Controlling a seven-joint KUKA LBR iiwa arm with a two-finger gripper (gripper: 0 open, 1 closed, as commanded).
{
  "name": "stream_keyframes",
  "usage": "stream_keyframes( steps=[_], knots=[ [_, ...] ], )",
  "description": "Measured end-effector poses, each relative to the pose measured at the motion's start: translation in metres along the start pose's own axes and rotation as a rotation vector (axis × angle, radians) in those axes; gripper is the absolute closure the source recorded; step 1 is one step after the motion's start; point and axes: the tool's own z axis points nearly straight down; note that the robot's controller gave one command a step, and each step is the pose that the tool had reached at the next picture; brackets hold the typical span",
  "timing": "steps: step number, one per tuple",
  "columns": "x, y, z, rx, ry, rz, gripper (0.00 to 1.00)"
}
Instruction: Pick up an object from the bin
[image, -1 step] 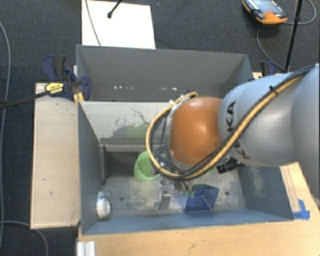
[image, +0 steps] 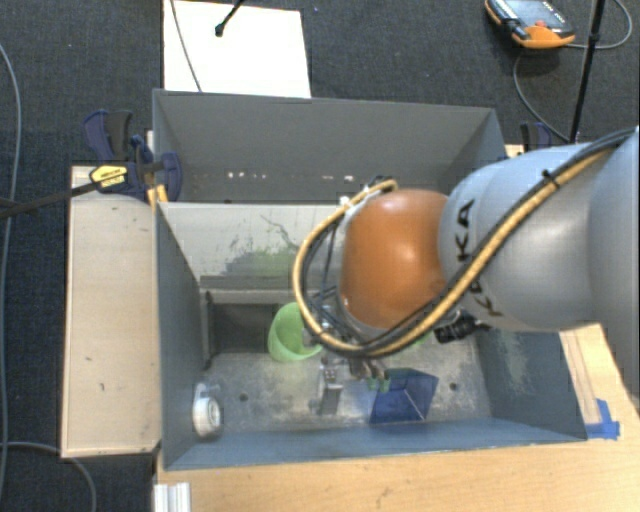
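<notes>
My gripper (image: 330, 392) hangs low over the bin floor near the front middle, its body mostly hidden under the orange cover. A light green cup (image: 290, 334) lies just to its upper left, partly covered by the arm. A blue box-like thing (image: 403, 397) rests on the floor right beside the gripper, on its right. Nothing shows between the fingers.
A small silver tape roll (image: 207, 412) lies in the front left corner of the bin. The arm and its orange cover hide mainly the back middle and back right of the bin. Bare floor lies between the tape roll and the gripper.
</notes>
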Motion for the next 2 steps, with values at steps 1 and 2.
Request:
stream_keyframes(
  steps=[1,2],
  knots=[
    [-0.035,0.01,0.046,-0.002,-0.006,0.067,0.0],
    [-0.077,0.021,0.075,-0.001,-0.003,-0.157,1.0]
  ],
)
